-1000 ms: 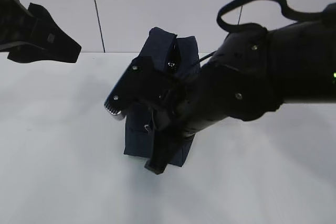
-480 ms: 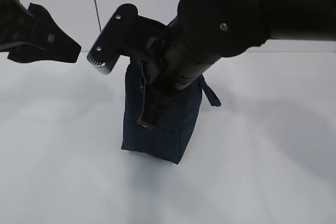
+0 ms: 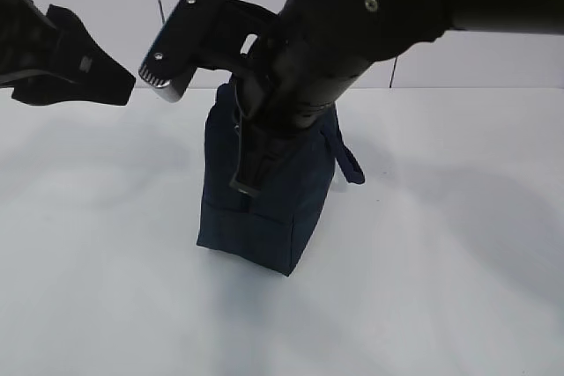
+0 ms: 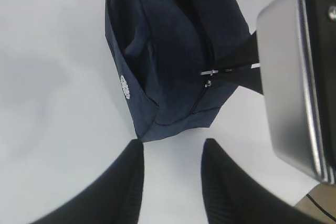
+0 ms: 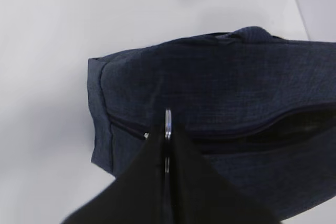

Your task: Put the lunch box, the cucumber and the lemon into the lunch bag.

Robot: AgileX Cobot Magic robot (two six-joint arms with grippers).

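Pinched tight, the right gripper (image 5: 167, 153) had its two black fingers pressed together on the silver ring pull (image 5: 168, 123) of the boxy dark navy fabric lunch bag (image 3: 264, 209), the thin metal ring standing edge-on between the fingertips. That ring sat at the near end of the bag's zipper (image 5: 262, 129), which ran along the bag's upper side and gaped a little towards the far end.

The bag stood upright on the plain white table (image 3: 441, 288), and its strap handle (image 3: 348, 165) hung down off the right flank. In the exterior view, the bulky black right arm (image 3: 352, 33) came in from the upper right and crossed in front of the bag's top, hiding its opening; a black camera mount with a silver edge (image 3: 172, 50) jutted out to the left of the bag's top.

Left of the bag and well apart from it, the left gripper (image 4: 170, 182) hovered above the table with its curved black fingers (image 4: 121, 187) parted and nothing between them. From its wrist view, the bag's end face with a small white logo (image 4: 124, 86) lay just beyond the fingertips.

No lunch box, cucumber or lemon could be seen in any view.
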